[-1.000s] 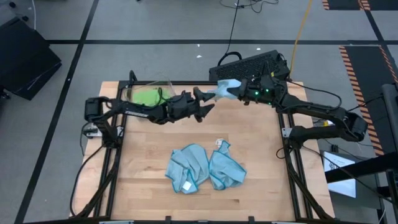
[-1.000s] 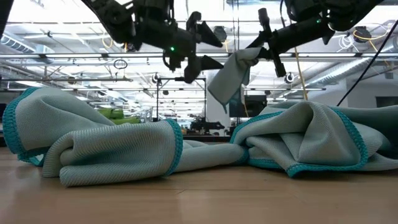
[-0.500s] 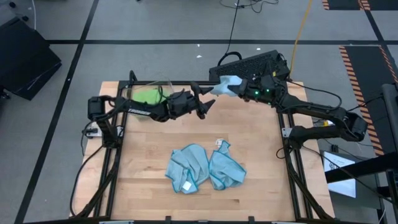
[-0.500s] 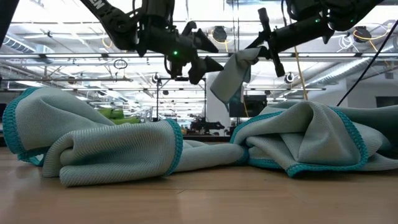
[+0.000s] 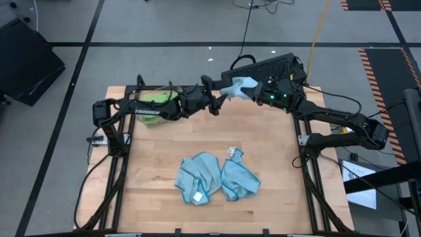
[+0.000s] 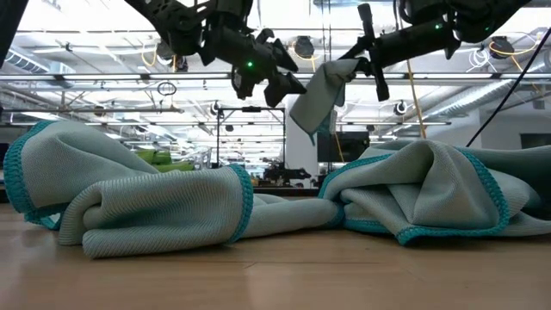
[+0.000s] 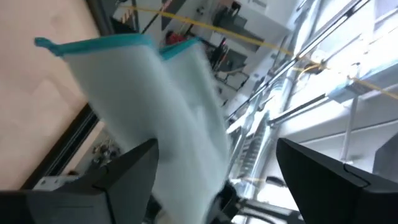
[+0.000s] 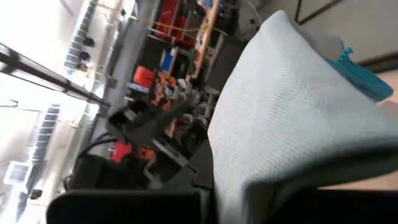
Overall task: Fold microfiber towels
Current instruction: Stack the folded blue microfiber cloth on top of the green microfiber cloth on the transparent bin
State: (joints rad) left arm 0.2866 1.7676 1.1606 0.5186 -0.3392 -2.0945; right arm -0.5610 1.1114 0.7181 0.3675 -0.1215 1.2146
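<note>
A light blue microfiber towel hangs in the air over the table's far edge, with my right gripper shut on it. My left gripper is open just left of it, pointing level at it. In the left wrist view the towel's hanging part shows between the two spread fingers, and I cannot tell whether they touch it. Two more light blue towels lie crumpled side by side on the table's near half. A lime green towel lies in the clear bin at the far left. My right gripper pinches the towel's upper end between its two fingers, coming level from the table's right side. The towel hangs slack below the fingers, lifted clear of the table. The gripper itself hides whether it has an edge or a fold.
A black case lies just beyond the table's far edge, behind the right arm. The wooden table has bare room between the arms and the two crumpled towels. Metal frame rails run along its left and right edges.
My left gripper has gone toward the table's far edge and a little up, closing on the hanging towel, and has rolled about its own axis while staying open. The held towel has shifted slightly toward the far edge.
</note>
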